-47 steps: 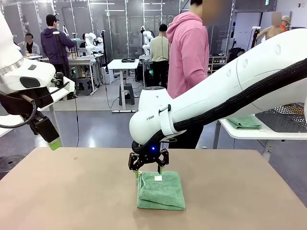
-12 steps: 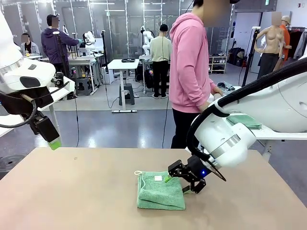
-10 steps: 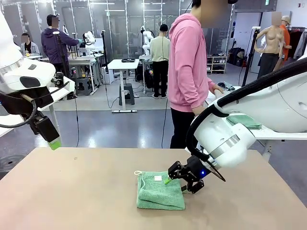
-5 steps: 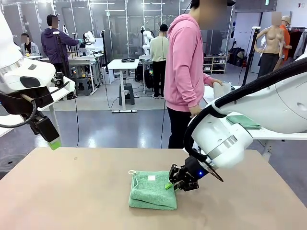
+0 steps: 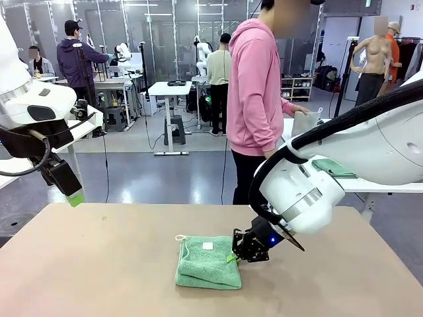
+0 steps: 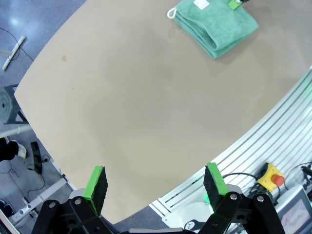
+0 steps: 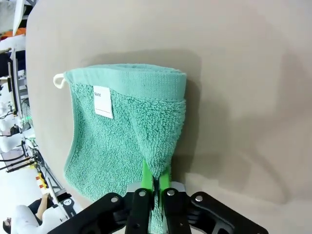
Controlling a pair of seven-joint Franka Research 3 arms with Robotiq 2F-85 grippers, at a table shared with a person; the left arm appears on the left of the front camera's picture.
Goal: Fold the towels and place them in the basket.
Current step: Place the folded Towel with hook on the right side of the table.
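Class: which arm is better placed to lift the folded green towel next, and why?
Likely right: the right tool is shut on the green towel's edge; the left tool hangs open, far off.

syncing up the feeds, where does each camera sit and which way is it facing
Front: on the robot's side of the table, facing the person across it; left gripper raised, right gripper at the green towel.
Left wrist: high, looking down at the table; open left gripper at the bottom.
Right wrist: low, along the right gripper, shut on the towel's edge.
All three share the green towel.
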